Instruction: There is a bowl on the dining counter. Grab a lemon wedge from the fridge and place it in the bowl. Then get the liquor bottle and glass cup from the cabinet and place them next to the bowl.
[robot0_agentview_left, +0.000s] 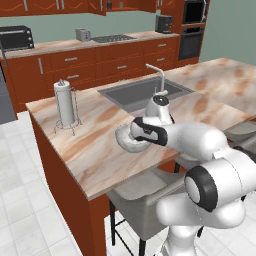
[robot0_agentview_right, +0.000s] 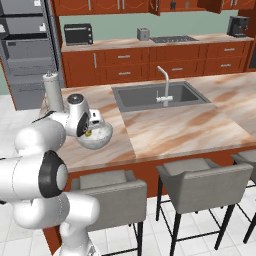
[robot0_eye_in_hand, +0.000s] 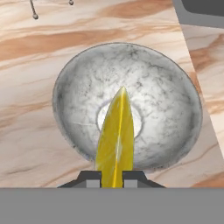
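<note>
Marbled surface (robot0_agentview_left: 90, 150) below, the end effector (robot0_eye_in_hand: 112, 177), pinching the lemon wedge (robot0_eye_in_hand: 115, 140), seems centred over the bowl (robot0_eye_in_hand: 166, 100) (release low, straight down).

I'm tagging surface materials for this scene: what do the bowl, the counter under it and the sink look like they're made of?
Bowl: grey-white with dark veins, matte, so it looks like marble or stone, possibly glazed ceramic. Counter: cream slab with rust-brown streaks and a soft sheen, apparently polished marble or a laminate copy. Sink: flat, even dark grey, probably brushed metal or composite; the render leaves that open.
</note>
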